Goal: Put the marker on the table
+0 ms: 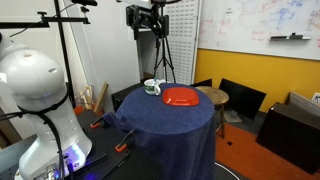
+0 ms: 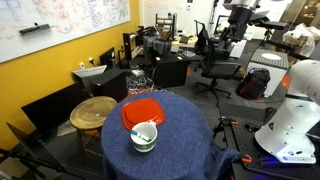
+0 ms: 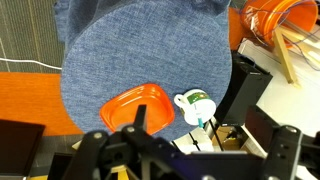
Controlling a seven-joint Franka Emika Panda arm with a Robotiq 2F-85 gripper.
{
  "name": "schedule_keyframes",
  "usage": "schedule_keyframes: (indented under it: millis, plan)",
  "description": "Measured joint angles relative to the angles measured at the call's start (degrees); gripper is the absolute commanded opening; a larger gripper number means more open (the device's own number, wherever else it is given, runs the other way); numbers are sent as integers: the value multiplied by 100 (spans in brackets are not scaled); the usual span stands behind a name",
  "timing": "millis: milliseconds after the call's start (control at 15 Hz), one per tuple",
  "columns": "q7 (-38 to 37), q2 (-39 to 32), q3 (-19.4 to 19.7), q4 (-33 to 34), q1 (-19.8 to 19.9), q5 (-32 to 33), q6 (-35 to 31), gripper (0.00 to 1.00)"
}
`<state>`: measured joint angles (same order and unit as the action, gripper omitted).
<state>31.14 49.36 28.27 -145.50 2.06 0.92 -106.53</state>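
Observation:
The table (image 1: 170, 125) (image 2: 180, 150) (image 3: 130, 50) is round and draped in navy cloth. On it stands a white mug (image 1: 152, 88) (image 2: 144, 138) (image 3: 192, 105) with a green band. The marker (image 3: 200, 118) is a thin teal stick that stands in the mug (image 2: 150, 127) and leans over its rim; it also shows in an exterior view. My gripper (image 1: 150, 18) (image 2: 235, 14) (image 3: 205, 150) hangs high above the table, well clear of the mug. It is open and empty.
A red plate (image 1: 181, 97) (image 2: 140, 112) (image 3: 135, 105) lies on the cloth beside the mug. A small round wooden table (image 1: 212, 95) (image 2: 95, 110) stands close by. Black chairs, a tripod (image 1: 162, 55) and the white robot base (image 1: 40, 80) (image 2: 295, 110) surround the table.

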Motion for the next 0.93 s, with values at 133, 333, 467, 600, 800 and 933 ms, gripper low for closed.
schedule_keyframes:
  millis: [133,333,467,600,800,933]
  plan:
    - [0,-1,-33,-1,2,0,-121,100]
    - [0,-29,-176,-32,-34,-1,-550,100]
    - [-1,-106,-329,-97,-101,-2,-948,100]
    - [-2,-253,-494,-148,-224,-7,-1356,100]
    - [-4,-580,-716,-159,-476,-21,-1897,100]
    - [-5,-829,-853,-153,-643,-54,-2219,100]
